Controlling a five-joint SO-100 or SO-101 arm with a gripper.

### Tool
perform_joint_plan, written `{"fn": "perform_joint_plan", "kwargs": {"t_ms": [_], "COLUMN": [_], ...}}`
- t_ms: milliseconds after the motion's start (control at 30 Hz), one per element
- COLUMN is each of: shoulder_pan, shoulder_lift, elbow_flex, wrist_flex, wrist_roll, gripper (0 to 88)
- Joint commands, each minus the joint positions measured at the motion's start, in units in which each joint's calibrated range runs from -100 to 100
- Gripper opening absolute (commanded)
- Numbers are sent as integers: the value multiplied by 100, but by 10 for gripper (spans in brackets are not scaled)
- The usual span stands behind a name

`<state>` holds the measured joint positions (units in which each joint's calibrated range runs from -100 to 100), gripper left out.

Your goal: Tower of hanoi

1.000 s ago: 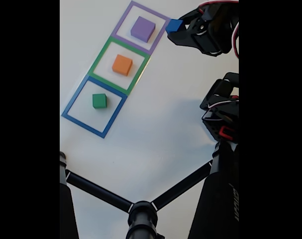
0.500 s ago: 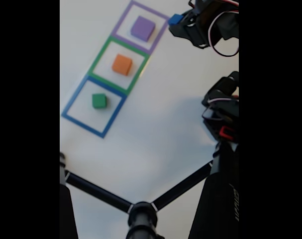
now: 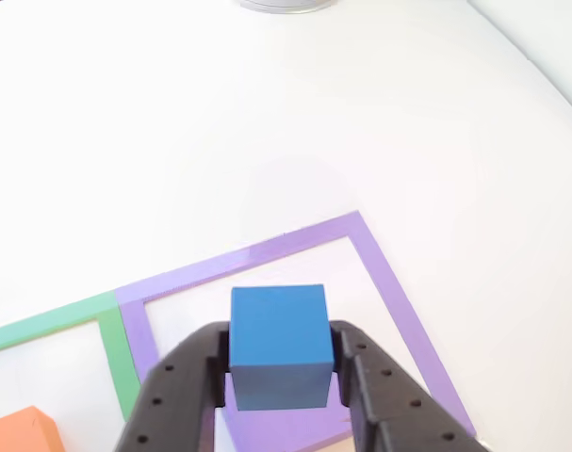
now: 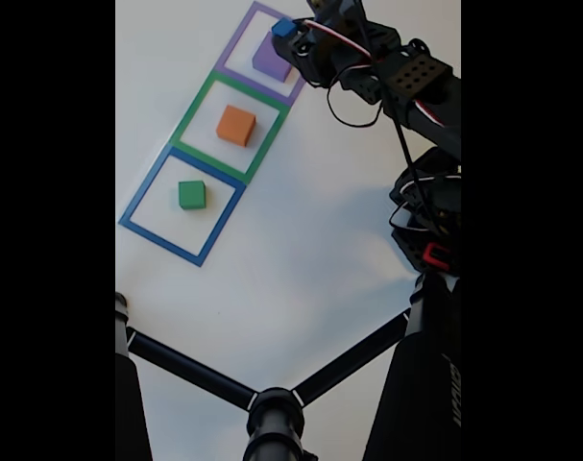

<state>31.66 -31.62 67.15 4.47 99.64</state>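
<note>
The hand (image 3: 281, 377) grips the blue cube (image 3: 278, 344) between its fingers, above the purple block (image 4: 268, 60). No writing on the blocks is legible.

Blue cube (image 4: 284, 28) now over purple block (image 4: 269, 59).

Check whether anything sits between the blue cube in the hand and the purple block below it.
Nothing visible stands in the way. The hand holds the blue cube between its fingers over the purple outline. In the fixed view the cube hangs at the purple block, whose top is bare. The orange block and green block sit apart in their own squares.
</note>
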Motion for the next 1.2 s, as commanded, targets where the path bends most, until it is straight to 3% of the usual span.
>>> {"fn": "perform_joint_plan", "kwargs": {"t_ms": [0,200,500,1167], "shoulder_pan": [-11,-11,-2,18], "shoulder_lift": [953,1963,2956,4361], "elbow_flex": [12,385,1021,557], "wrist_flex": [-1800,-3613,-5370,-6204], "wrist_roll": [36,36,36,36], "gripper": [11,11,11,21]}}
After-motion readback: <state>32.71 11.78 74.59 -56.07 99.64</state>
